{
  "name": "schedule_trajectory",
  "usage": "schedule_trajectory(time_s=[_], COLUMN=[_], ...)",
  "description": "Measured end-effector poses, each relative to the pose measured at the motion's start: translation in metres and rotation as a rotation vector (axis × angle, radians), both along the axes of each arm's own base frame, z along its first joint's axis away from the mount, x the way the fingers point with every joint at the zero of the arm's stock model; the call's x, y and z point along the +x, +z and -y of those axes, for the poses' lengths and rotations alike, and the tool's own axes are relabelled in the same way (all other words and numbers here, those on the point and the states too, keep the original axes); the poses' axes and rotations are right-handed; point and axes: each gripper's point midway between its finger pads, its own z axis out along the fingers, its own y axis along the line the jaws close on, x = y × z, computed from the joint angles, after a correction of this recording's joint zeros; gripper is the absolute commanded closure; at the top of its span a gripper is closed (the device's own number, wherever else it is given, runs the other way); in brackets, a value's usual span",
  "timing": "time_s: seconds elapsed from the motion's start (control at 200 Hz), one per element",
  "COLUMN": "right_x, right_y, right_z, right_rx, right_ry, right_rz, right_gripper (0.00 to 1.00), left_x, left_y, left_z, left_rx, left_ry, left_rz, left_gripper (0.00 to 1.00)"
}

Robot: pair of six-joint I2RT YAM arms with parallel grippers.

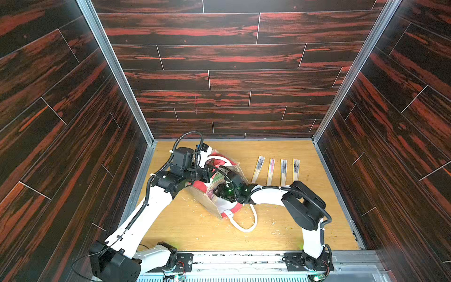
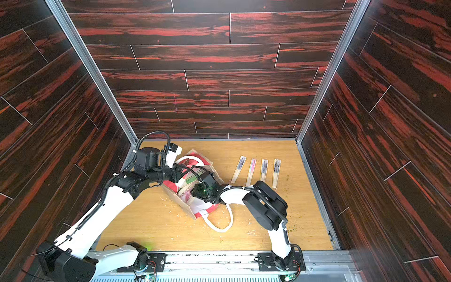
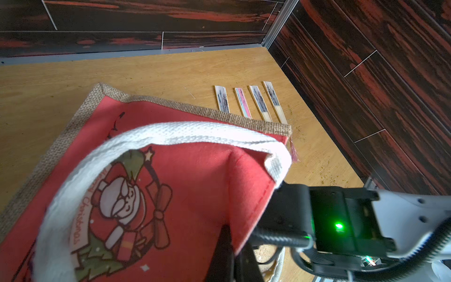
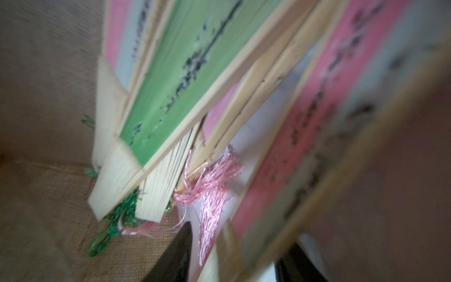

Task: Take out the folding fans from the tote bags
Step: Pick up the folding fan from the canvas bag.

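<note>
Right claw (image 4: pixel 238 241) inside tote bag (image 1: pixel 205 201)

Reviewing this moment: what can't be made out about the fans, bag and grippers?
- Number of folding fans remaining inside the tote bag: the arms and bag walls hide most of them in both top views, and the right wrist view is blurred and cropped.
- Whether the right gripper touches a fan yet: right wrist view is blurred, with the fingers cut by the frame edge.
- Left gripper fingertips: in the left wrist view, buried in the bag's red fabric.
</note>
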Motion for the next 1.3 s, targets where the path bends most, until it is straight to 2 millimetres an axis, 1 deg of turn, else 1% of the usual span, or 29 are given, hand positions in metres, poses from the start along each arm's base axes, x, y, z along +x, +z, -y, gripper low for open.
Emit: schedule_trajectory(time_s=[0.185,0.336,0.456,0.621,0.812,0.892,0.997,1.147,1.207,1.298], right_x=[0.000,-0.003,-0.001,-0.006,-0.011,-0.014,-0.019,-0.032,-0.039,-0.048], right_y=[-0.001,-0.002,0.011,0.032,0.055,0.068,0.091,0.124,0.134,0.144], right_z=[0.001,0.000,0.001,0.011,0.019,0.022,0.026,0.034,0.038,0.045], right_rx=[0.017,0.040,0.075,0.087,0.090,0.098,0.120,0.159,0.172,0.181], right_ry=[-0.008,0.003,0.005,0.019,0.042,0.057,0.087,0.152,0.179,0.211], right_rz=[-0.032,-0.038,-0.008,0.044,0.103,0.136,0.193,0.277,0.303,0.332], right_gripper=[0.71,0.87,0.97,1.00,1.00,1.00,1.00,1.00,1.00,1.00], left_x=[0.001,0.002,0.004,0.008,0.013,0.016,0.019,0.023,0.026,0.029], left_y=[-0.002,-0.003,-0.004,-0.005,-0.004,-0.003,-0.004,-0.004,-0.004,-0.004], left_z=[0.001,0.000,-0.001,-0.004,-0.008,-0.011,-0.014,-0.021,-0.025,-0.033], left_rx=[-0.001,0.005,0.015,0.024,0.033,0.040,0.048,0.061,0.069,0.092], left_ry=[-0.003,0.003,0.016,0.040,0.073,0.093,0.122,0.172,0.197,0.240], left_rz=[-0.004,-0.006,-0.004,0.003,0.016,0.022,0.024,0.028,0.030,0.038], left_gripper=[1.00,1.00,1.00,1.00,1.00,1.00,1.00,1.00,1.00,1.00])
